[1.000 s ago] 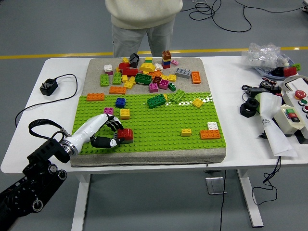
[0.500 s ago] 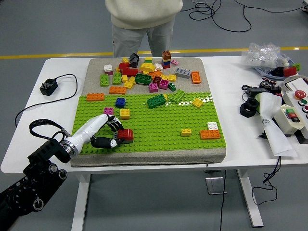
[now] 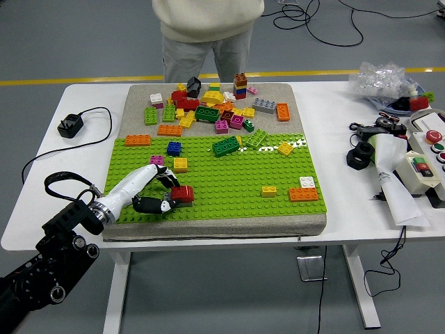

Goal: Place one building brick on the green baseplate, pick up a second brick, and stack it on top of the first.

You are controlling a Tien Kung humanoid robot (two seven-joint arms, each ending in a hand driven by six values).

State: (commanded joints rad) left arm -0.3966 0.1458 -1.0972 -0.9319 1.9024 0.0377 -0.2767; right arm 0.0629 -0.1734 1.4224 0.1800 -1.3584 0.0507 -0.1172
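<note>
My left hand (image 3: 161, 195) lies low over the near left part of the green baseplate (image 3: 229, 181), its fingers curled around a red brick (image 3: 183, 193) that sits on a dark grey brick. A yellow brick (image 3: 181, 164), a small pink brick (image 3: 157, 160) and a blue brick (image 3: 174, 147) stand just beyond the hand. A pile of loose bricks (image 3: 208, 108) covers the grey mat behind the plate. My right arm does not show.
A person (image 3: 203, 35) stands at the far side, hands out of sight. Orange and white bricks (image 3: 304, 191) sit at the plate's near right. A black power adapter (image 3: 69, 125) with cable lies left; a control box (image 3: 421, 163), paper and plastic bag crowd the right.
The left hand with the red brick has barely shifted, a touch away from the near edge. Nothing else has moved.
</note>
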